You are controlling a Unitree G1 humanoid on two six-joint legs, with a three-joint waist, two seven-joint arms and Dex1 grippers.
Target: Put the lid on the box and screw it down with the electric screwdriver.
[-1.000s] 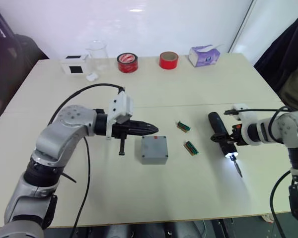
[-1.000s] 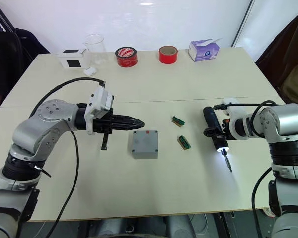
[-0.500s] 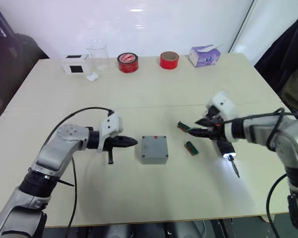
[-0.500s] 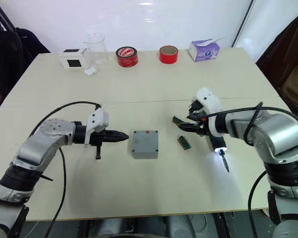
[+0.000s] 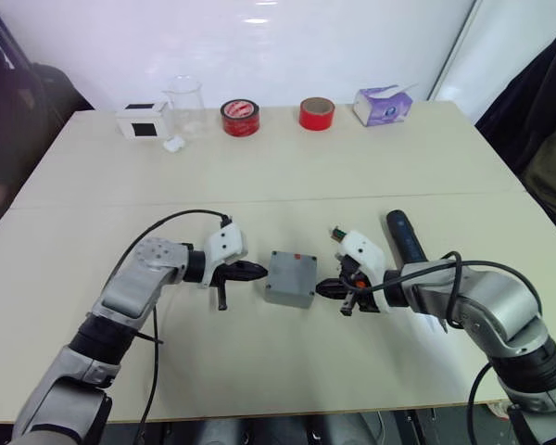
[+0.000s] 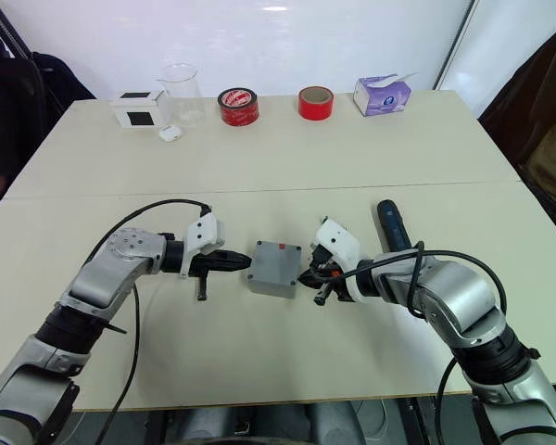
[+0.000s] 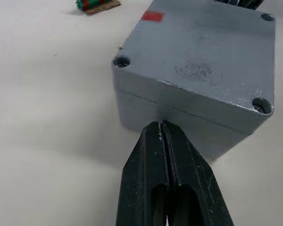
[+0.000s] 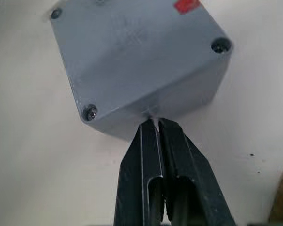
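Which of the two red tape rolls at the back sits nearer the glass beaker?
The tape roll with black markings, next to the glass beaker. The plain red roll sits farther along, toward the purple tissue box.

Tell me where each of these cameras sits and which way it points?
Left and right eye views: on the head, looking down over both arms at the table.
Left wrist view: along the left hand, shut, tips at the box.
Right wrist view: along the right hand, shut, tips at the box.
All views share the box.

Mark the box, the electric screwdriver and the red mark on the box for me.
box [image 6: 276, 267], right eye view, middle of its grey top.
electric screwdriver [image 6: 390, 225], right eye view, black handle.
red mark [image 7: 152, 16], left wrist view, centre of the mark.
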